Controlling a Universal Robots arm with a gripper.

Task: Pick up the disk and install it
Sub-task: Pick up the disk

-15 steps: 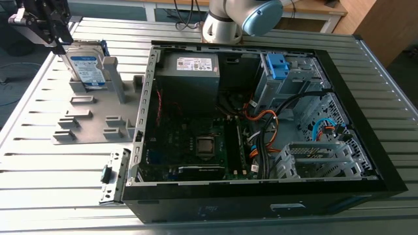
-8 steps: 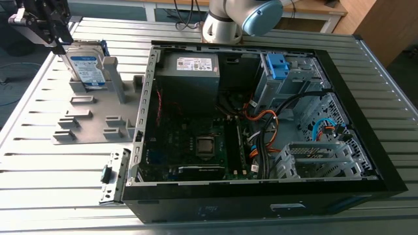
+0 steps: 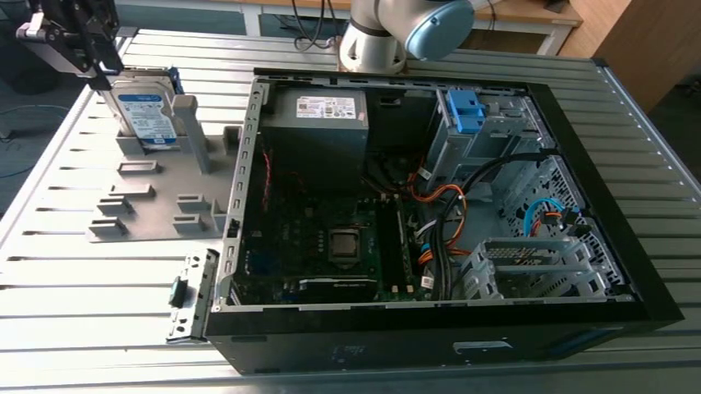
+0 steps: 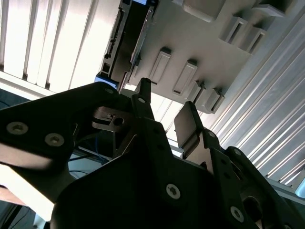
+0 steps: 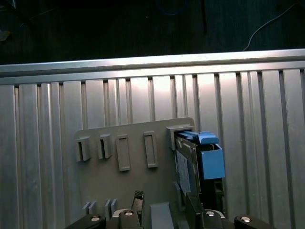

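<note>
Exterior view: the disk (image 3: 148,111) stands on edge in its grey holder (image 3: 159,209) on the table (image 3: 66,271) (upright, so its top edge is easy to reach), with the tool (image 3: 85,51) hovering at that top. Second wrist view: fingers (image 4: 187,121) spread apart, gripping nothing. First wrist view: the disk (image 5: 186,169) sits in the end slot, just ahead.

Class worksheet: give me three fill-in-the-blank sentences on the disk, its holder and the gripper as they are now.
The disk stands ____ in its grey holder.
The plastic bracket framing the disk is ____.
The gripper holds nothing; its fingers are ____.
Missing words: upright; blue; open.
</note>
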